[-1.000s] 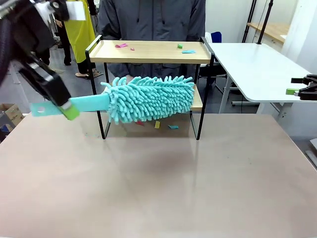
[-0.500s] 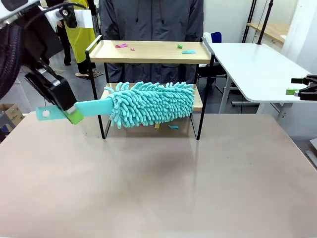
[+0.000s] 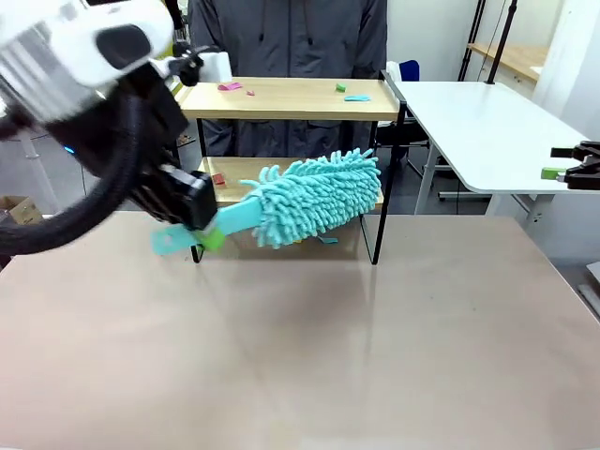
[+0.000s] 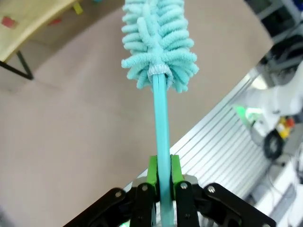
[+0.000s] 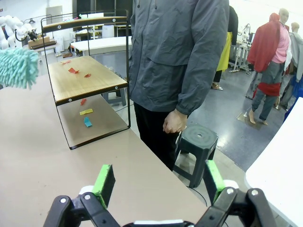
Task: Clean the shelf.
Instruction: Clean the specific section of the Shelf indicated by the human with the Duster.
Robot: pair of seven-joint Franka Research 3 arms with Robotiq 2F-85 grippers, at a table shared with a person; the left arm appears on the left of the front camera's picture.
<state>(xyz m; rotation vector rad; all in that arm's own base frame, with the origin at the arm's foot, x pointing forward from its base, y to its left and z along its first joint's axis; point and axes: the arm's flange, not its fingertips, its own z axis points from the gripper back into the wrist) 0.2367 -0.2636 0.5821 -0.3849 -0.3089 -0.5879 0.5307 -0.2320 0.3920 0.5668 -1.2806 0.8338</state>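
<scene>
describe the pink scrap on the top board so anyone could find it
Find the shelf at the far side of the table. On its top board, the pink scrap lies near the left end, with a smaller pink scrap just to its right; the green scrap and blue scrap lie toward the right.

L arm (image 3: 94,122) swung in twd shelf (image 3: 281,98). L gripper (image 3: 208,234) now lower and further right, by front-left leg. Head of duster (image 3: 314,195) shifted right, tip end tilted up. Red scrap (image 3: 217,178) on lower board now uncovered.
</scene>
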